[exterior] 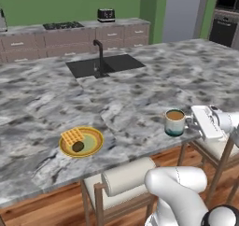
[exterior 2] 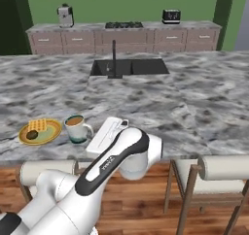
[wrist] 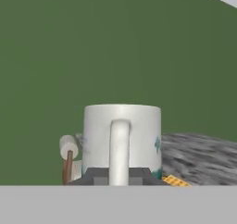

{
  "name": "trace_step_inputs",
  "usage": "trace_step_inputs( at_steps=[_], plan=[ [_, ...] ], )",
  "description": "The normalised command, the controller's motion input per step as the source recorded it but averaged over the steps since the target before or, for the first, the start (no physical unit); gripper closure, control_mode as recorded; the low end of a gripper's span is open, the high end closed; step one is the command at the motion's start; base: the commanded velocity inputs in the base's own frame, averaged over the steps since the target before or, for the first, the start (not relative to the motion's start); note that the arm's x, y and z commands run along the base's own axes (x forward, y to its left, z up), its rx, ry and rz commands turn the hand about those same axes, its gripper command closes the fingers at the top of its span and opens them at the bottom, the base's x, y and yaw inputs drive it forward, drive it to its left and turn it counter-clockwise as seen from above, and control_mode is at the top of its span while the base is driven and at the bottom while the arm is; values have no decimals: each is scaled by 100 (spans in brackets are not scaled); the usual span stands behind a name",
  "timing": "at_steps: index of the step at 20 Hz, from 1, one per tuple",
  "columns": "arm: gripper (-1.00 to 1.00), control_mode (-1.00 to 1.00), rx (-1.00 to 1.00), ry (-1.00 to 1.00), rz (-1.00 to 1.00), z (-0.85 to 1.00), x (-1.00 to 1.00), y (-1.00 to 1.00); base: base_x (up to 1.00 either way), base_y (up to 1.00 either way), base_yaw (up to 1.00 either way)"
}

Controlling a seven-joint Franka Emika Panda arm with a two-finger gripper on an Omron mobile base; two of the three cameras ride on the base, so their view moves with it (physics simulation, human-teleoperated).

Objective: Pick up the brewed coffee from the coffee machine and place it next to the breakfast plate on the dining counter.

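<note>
One mug [exterior: 175, 122] at marble island [exterior: 140, 89] – green-walled kitchen – jaws astride handle, gripping it, lifted or not unclear.

Base cams behind, L/R, both on dining counter [exterior: 140, 94] – hand cam close on mug [wrist: 122, 142]

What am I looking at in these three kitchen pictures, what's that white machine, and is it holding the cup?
The white machine is a robot arm on a driving base, in a rendered kitchen. Two pictures come from cameras on the base, behind the arm to its left and right; the third looks out from the hand itself. On the marble dining counter sits a yellow breakfast plate with a waffle, and a white mug of coffee is near it; a black sink is set in further back. The gripper is at the mug's handle, its tips on either side in the hand view, and the mug is held. The mug is right of the plate with a gap between them, but whether it rests on the counter or is lifted off it is unclear.
</note>
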Motion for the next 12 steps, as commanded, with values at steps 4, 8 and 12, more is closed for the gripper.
trace_step_inputs(
  at_steps=[4,8,12],
  plan=[
    [100,-100,-1,0,-3,-12,28,16,13,18,-7],
    [100,-100,1,3,4,-3,56,0,0,0,0],
    [100,-100,0,11,13,0,79,33,0,0,0]
  ],
)
